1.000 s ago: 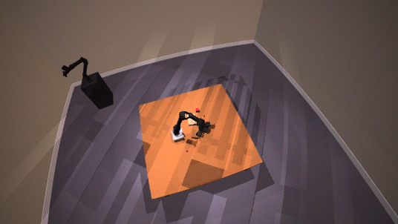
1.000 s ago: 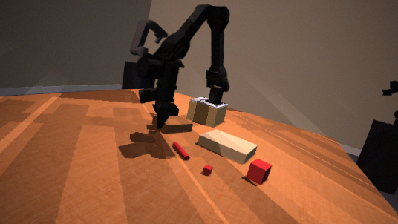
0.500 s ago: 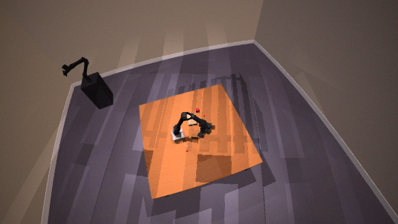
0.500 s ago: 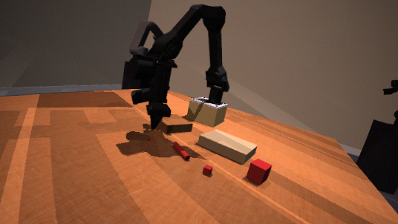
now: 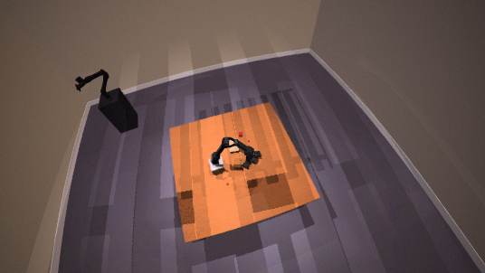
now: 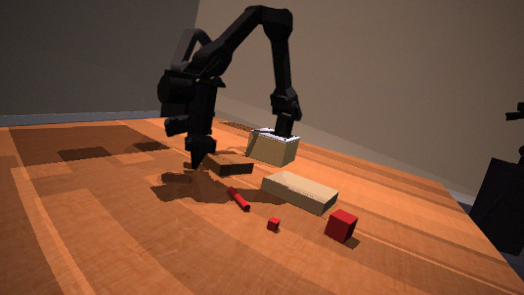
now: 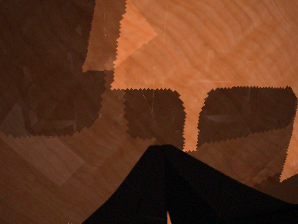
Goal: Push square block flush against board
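A long pale slab [image 6: 296, 189] [image 5: 233, 147], which looks like the board, lies flat in the middle of the table in the exterior view. A smaller flat brown piece [image 6: 230, 166], which looks like the square block, lies behind it to the left, with a gap between them. My gripper [image 6: 196, 167] [image 7: 158, 156] is shut, pointing down low over the table at the brown piece's left side. Whether it touches the piece cannot be told. Neither piece shows in the wrist view, only table and shadows.
A red cube [image 6: 340, 226] [image 5: 241, 134] stands near the pale slab's right end. A red rod [image 6: 239, 199] and a small red cube [image 6: 273, 224] lie in front of the slab. The arm's pale base box [image 6: 270, 148] stands behind both pieces.
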Controlling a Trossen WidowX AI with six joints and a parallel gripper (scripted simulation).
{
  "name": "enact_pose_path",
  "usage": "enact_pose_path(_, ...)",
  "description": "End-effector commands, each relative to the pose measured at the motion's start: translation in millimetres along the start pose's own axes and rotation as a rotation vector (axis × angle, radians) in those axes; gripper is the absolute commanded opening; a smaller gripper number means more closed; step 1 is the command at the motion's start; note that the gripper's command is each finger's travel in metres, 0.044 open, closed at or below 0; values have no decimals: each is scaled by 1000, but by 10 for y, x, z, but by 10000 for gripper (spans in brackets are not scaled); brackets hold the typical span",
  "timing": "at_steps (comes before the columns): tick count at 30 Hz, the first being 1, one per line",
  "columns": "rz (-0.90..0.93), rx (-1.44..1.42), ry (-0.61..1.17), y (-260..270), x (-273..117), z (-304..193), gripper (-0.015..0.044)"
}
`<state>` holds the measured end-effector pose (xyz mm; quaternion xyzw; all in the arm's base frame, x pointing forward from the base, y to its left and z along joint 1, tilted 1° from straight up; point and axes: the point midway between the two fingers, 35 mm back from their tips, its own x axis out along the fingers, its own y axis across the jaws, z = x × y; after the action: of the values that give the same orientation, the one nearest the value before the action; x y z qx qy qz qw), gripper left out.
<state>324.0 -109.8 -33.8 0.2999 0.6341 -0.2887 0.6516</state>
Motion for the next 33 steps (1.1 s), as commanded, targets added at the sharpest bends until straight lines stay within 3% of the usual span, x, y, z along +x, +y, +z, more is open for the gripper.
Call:
enact_pose_path(1, 6, -5, -10, 11, -329, 17, 0)
enact_pose_path(4, 6, -5, -7, 4, -529, 4, 0)
enact_pose_path(11, 6, 18, -7, -21, -530, 4, 0)
enact_pose_path(33, 1, 778, -6, -778, -531, -125, 0)
